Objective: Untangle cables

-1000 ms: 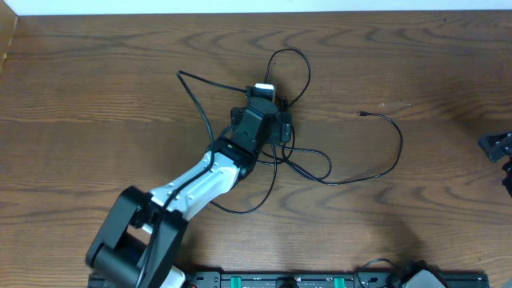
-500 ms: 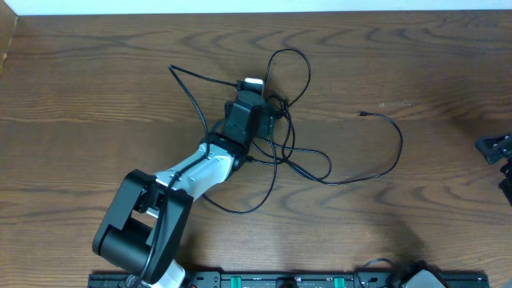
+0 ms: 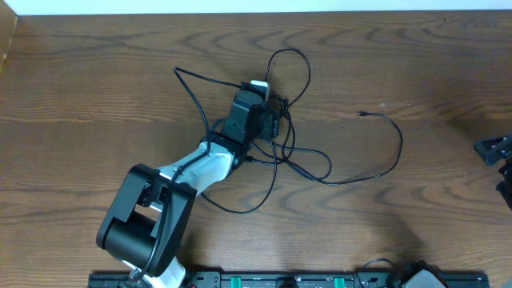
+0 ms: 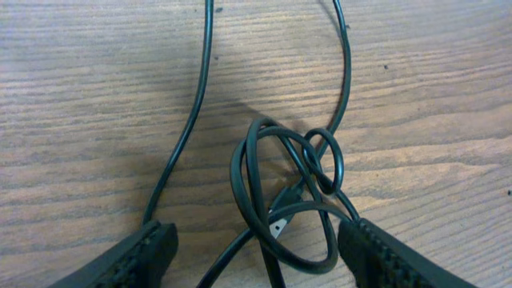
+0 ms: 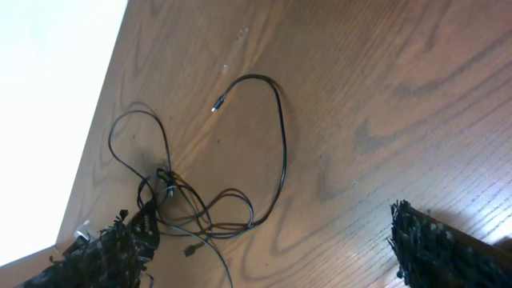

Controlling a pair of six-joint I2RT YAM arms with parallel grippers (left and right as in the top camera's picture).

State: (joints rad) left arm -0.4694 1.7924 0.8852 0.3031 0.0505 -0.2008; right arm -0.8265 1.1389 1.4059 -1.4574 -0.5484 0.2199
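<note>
The cables (image 3: 308,156) are thin black cords looped together at the table's middle. One loose plug end (image 3: 362,114) lies to the right. My left gripper (image 3: 258,102) is down over the tangle. In the left wrist view a knot of black loops (image 4: 290,186) with a small plug (image 4: 278,226) lies between its fingers. The left gripper (image 4: 256,244) is open, and the right fingertip (image 4: 384,252) is close beside one loop. My right gripper (image 3: 498,156) waits at the table's far right edge, open (image 5: 272,256), with the tangle (image 5: 200,212) far off.
A white wall edge (image 3: 256,6) runs along the back of the wooden table (image 3: 96,96). A black rail with green parts (image 3: 288,280) lines the front edge. The left arm's base (image 3: 197,279) stands at the front left.
The left gripper's jaws have narrowed around the knot and the arm has moved slightly down. The cable's upper-left bend has moved a little with it. The right arm has barely moved.
</note>
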